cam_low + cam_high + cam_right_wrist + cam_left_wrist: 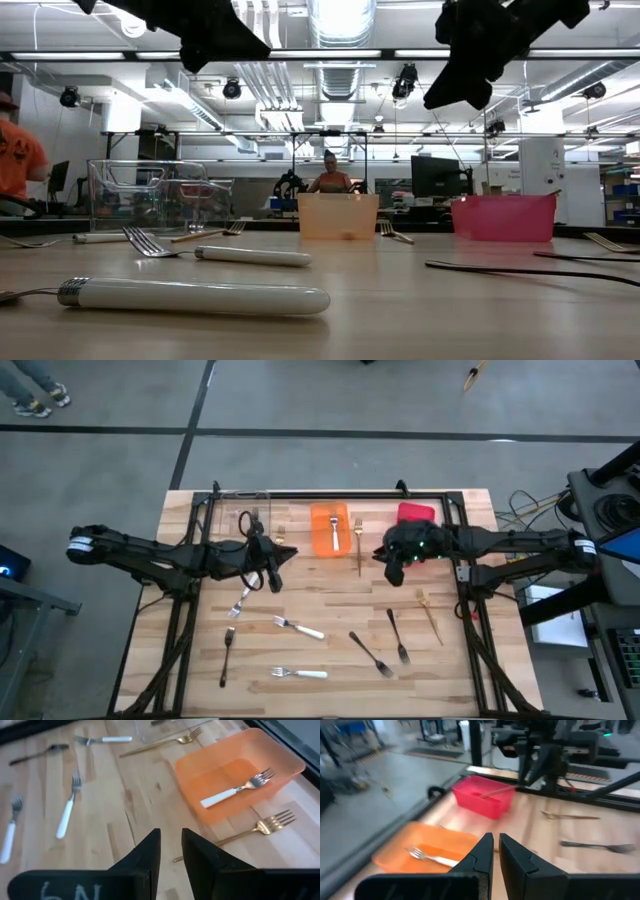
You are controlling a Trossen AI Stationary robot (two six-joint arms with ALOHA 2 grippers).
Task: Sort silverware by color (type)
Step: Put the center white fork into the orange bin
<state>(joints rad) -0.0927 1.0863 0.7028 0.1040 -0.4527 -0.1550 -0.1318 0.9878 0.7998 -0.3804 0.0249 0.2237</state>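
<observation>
Silverware lies scattered on the wooden table (330, 690): white-handled forks (300, 628) (300, 673) (240, 600), dark forks (370, 653) (398, 635) (227, 656) and gold forks (358, 545) (430, 612). One white-handled fork (235, 790) lies in the orange bin (328, 528). A gold fork (492, 792) lies in the red bin (416, 513). My left gripper (270, 575) hangs shut in the air right of the clear bin (245, 520), holding nothing. My right gripper (394, 570) hovers near the red bin. Its fingers (147, 852) stand a little apart with nothing between them.
The three bins stand in a row along the table's far edge, inside a black frame (330, 493) whose legs run down both sides. Cables and equipment lie right of the table. In the low view, people (15, 160) (330, 180) show in the room behind.
</observation>
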